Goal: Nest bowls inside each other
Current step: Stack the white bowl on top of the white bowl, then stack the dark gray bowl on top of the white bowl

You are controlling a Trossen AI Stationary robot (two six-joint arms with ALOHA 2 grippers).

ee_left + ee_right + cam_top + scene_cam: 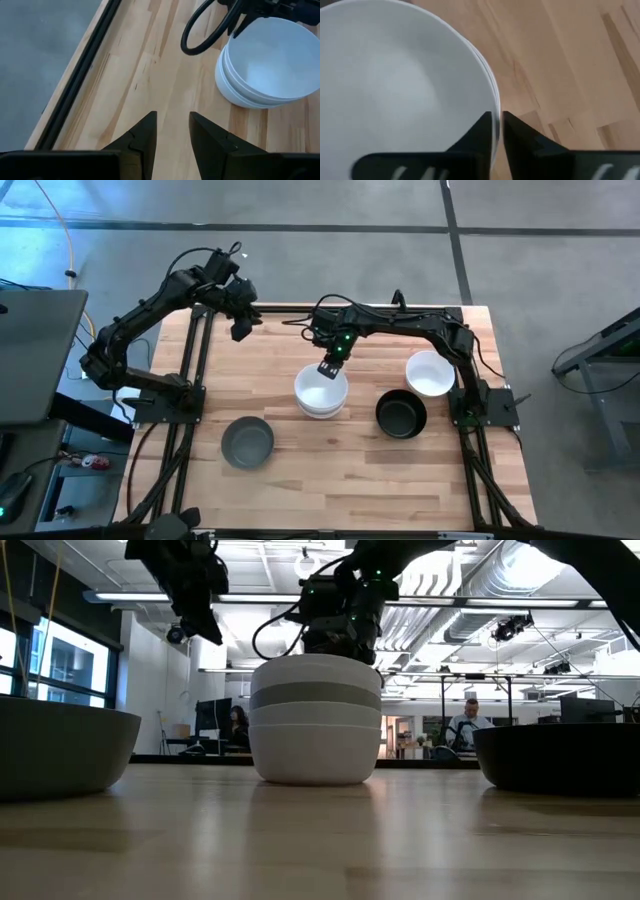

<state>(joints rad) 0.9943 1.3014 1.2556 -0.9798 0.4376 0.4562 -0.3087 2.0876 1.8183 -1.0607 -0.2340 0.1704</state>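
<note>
A butcher-block table is sitting on a grey concrete floor, and the low view is looking across it into a bright open workshop where a person is sitting far behind.

Taking the table's centre as the dial in the high view: nearest the front edge, at about eight o'clock, a grey bowl is standing alone. At about four o'clock a black bowl is resting, and just beyond it, at about two o'clock, a single white bowl is sitting close beside it.

Near the centre the nested stack is standing; the low view is showing white bowls with a shaded band between them, and a white bowl on top. The right gripper is hanging over the stack's far rim, at about twelve o'clock of it, its two fingers straddling the top bowl's rim with only a thin gap between them; whether they are pinching or letting go, I cannot tell.

Farthest off, at about ten o'clock near the back edge, the left gripper is hovering above bare wood, jaws parted and holding nothing.
</note>
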